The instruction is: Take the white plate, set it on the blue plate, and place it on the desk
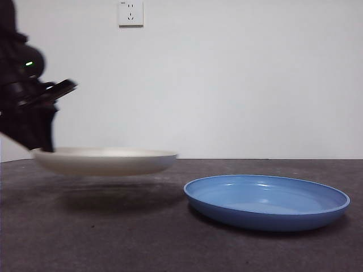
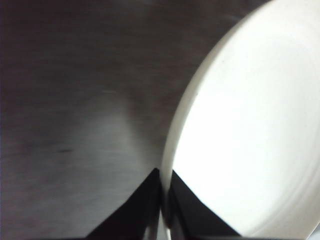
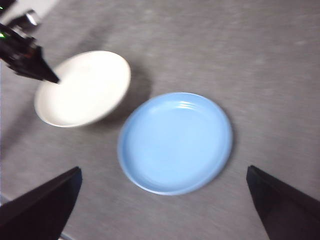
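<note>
desk (image 1: pixel 170 238) dark grey-brown, speckled, fills the lower part of the front view, white wall (image 1: pixel 238 79) behind with a socket (image 1: pixel 130 12) high up

blue plate (image 1: pixel 266 201) sits flat on the desk, right side in the front view, glossy inside, nothing in it; seen whole in the right wrist view (image 3: pixel 175 142)

white plate (image 1: pixel 105 160) is off the desk, roughly level, a soft shadow on the desk right under it; it hangs left of the blue plate, rims near but apart, not over it. right wrist view shows the same: white plate (image 3: pixel 82 89) beside the blue one, no overlap

left gripper (image 2: pixel 161 200) has the white plate (image 2: pixel 250 130) by its rim, jaws closed tight with the rim edge pinched between them, one jaw inside the plate, one outside. in the front view the same arm is the big dark mass at the left edge, gripper (image 1: pixel 41 146) meeting the plate's far-left rim; in the right wrist view it is the black tip (image 3: pixel 50 77) on the plate edge

right gripper (image 3: pixel 165 200) hangs well above the desk over the near side of the blue plate, jaws spread wide, holding nothing, touching nothing
</note>
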Robot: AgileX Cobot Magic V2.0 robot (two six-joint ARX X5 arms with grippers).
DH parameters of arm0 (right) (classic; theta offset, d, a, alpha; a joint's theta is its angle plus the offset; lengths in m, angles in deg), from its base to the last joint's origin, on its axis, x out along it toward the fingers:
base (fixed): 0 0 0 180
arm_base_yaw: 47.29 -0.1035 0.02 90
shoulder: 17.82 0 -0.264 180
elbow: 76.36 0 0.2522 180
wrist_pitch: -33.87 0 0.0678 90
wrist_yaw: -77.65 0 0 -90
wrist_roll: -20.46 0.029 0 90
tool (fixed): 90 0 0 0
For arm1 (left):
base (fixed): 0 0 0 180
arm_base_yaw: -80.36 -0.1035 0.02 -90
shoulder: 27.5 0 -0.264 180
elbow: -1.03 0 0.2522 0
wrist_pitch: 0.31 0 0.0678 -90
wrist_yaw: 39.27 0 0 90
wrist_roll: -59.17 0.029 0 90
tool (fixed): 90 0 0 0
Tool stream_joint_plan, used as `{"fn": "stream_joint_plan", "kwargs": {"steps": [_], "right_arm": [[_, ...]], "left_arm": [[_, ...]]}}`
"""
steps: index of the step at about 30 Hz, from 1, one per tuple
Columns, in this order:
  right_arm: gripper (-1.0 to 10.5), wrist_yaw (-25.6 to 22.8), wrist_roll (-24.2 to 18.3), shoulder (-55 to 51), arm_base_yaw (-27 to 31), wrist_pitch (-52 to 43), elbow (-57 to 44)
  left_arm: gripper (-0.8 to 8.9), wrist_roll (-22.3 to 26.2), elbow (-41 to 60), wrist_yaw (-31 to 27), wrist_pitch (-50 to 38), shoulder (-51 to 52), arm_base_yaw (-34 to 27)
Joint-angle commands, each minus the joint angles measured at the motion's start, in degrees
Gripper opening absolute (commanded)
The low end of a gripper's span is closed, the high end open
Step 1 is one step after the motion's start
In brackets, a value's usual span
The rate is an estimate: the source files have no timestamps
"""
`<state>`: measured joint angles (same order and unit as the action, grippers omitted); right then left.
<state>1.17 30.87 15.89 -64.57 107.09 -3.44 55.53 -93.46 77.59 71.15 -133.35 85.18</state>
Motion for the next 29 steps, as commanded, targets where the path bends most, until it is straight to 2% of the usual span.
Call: {"fn": "stream_joint_plan", "kwargs": {"steps": [1, 3, 10, 16, 25, 29], "right_arm": [[5.9, -2.80, -2.43, 0.17, -0.31, 3.32, 3.96], [5.9, -3.50, -2.64, 0.17, -0.31, 5.05, 5.81], [5.9, -2.97, -2.86, 0.17, -0.31, 7.45, 8.68], [5.9, -0.87, -2.73, 0.17, -0.33, 8.11, 8.68], [5.9, 0.46, -2.80, 0.17, -0.33, 8.15, 8.68], [5.9, 0.44, -3.02, 0.17, -0.33, 8.11, 8.68]], "left_arm": [[0.08, -2.05, -3.30, 2.10, 0.17, -1.33, 4.07], [0.08, -2.19, -4.70, 4.46, -0.07, -1.33, 6.99], [0.08, -6.27, -8.13, 4.52, -3.80, -1.86, 18.18], [0.08, -8.07, -12.83, 4.50, -4.57, -6.38, 24.76], [0.08, -8.59, -25.46, 4.20, -1.01, -17.33, 28.48], [0.08, -8.39, -30.71, 1.33, 2.23, -21.18, 28.72]]}}
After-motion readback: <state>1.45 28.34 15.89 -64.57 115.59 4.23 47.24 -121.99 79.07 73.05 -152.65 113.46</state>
